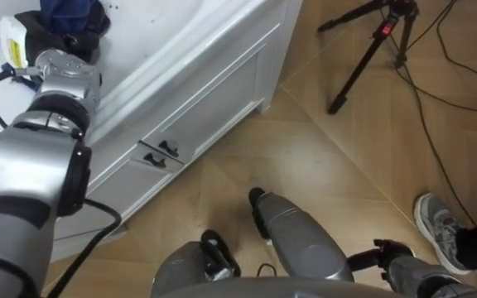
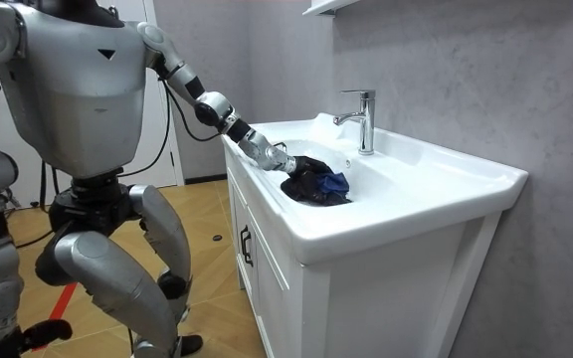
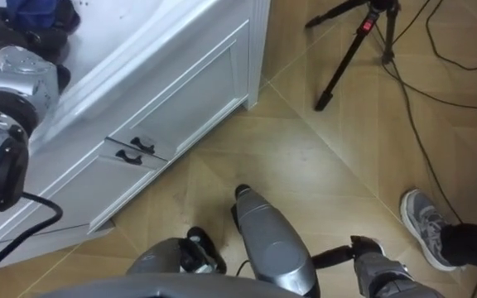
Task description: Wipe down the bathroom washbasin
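Bathroom corner with a grey wall and a wood-pattern floor. The robot stood at a white vanity, its worktop (image 2: 436,194) holding the basin (image 2: 378,171). The left arm reached out over the front edge. The left hand (image 2: 265,151) was at the near side of the basin, touching a dark blue cloth (image 2: 316,183) bunched just beyond it. I could not tell whether the hand was clamped on the cloth or only resting against it. The tap (image 2: 362,119) stood past the cloth, on the far side from the hand. The right hand (image 1: 392,251) hung low by the robot's side, well apart from the work, and it was open.

Step in hand, as I judged it, was wiping the bowl. To do it well:
- Keep the cloth flat under the hand rather than balled up.
- Sweep from the near wall toward the tap with steady downward pressure.
- Stay clear of the spout.
- Avoid dragging the cloth over the rim.

Counts:
- One basin, one tap, one cloth.
- Two dark door handles (image 1: 169,149) on the cabinet front, below the left hand.
- One tripod (image 1: 361,56) on the floor, off to the right.
- A person's two shoes, near the right hand.
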### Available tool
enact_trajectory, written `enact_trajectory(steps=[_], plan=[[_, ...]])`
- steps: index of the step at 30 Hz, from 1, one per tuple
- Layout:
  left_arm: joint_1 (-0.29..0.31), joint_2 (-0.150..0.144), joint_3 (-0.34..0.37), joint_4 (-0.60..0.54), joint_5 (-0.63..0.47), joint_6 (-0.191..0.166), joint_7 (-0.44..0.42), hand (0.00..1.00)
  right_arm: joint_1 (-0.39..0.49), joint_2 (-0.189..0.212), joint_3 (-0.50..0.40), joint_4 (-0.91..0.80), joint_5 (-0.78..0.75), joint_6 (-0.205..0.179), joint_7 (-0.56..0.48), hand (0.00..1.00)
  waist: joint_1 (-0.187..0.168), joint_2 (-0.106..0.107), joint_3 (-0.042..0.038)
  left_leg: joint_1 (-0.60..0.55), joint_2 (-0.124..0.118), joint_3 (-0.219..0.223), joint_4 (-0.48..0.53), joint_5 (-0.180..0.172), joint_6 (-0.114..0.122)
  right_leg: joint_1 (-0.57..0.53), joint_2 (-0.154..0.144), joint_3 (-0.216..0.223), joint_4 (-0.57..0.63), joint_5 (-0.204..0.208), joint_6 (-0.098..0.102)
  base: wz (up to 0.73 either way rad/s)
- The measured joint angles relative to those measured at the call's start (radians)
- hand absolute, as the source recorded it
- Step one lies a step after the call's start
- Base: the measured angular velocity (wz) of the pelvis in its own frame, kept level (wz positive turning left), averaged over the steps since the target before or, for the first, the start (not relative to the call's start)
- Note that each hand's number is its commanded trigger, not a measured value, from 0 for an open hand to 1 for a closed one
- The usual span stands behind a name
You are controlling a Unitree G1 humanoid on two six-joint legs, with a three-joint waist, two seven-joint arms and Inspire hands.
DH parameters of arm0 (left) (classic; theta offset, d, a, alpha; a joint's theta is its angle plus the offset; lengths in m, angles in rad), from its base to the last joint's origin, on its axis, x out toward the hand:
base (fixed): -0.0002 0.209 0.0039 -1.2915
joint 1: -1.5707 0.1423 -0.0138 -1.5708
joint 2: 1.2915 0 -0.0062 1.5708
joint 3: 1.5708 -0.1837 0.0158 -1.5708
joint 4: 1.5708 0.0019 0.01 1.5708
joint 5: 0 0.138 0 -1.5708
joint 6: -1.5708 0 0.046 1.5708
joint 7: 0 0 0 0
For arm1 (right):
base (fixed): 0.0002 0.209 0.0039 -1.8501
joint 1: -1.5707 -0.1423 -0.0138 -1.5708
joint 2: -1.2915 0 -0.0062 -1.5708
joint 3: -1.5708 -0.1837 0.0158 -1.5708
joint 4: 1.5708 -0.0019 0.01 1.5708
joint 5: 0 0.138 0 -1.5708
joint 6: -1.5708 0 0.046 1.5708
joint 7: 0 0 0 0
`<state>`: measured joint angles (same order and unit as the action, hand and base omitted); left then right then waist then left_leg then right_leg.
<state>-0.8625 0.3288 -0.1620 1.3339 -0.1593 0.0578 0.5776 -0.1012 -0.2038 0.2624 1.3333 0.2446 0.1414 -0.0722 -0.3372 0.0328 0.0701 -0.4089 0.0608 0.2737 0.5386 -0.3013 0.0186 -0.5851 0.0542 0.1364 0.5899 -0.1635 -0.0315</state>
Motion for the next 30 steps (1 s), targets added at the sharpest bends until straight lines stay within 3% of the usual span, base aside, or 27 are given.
enact_trajectory(steps=[4, 13, 17, 30], plan=[[-0.012, -0.002, -0.001, 0.000, 0.053, 0.001, -0.002, 1.00, 0.000, -0.003, -0.001, 0.021, -0.003, 0.000, 0.003, 0.00, -0.017, 0.007, 0.0008, 0.001, 0.006, 0.010, 0.002, -0.005, 0.000, -0.004, 0.003, 0.001, 0.000, 0.000, 0.000, -0.08], [-0.090, -0.011, -0.025, 0.000, 0.052, 0.004, 0.007, 1.00, -0.008, -0.031, -0.011, 0.031, 0.026, -0.011, 0.001, 0.00, -0.041, 0.016, 0.0010, 0.007, 0.016, 0.041, 0.005, -0.009, -0.005, -0.014, 0.005, 0.007, 0.004, 0.001, -0.007, -0.09], [-0.092, -0.029, -0.039, 0.000, 0.054, 0.000, 0.017, 1.00, -0.002, -0.034, -0.007, 0.031, 0.025, -0.019, 0.002, 0.00, -0.044, 0.015, 0.0013, 0.019, 0.016, 0.048, 0.005, -0.010, -0.006, -0.005, 0.006, 0.012, 0.011, -0.003, -0.008, -0.03], [-0.092, -0.031, -0.044, -0.020, 0.083, -0.002, 0.019, 1.00, -0.005, -0.040, 0.001, 0.038, 0.024, -0.020, 0.003, 0.00, -0.041, 0.015, 0.0015, 0.019, 0.016, 0.055, 0.016, -0.019, -0.006, -0.013, 0.016, 0.026, 0.035, -0.007, -0.005, -0.03]])
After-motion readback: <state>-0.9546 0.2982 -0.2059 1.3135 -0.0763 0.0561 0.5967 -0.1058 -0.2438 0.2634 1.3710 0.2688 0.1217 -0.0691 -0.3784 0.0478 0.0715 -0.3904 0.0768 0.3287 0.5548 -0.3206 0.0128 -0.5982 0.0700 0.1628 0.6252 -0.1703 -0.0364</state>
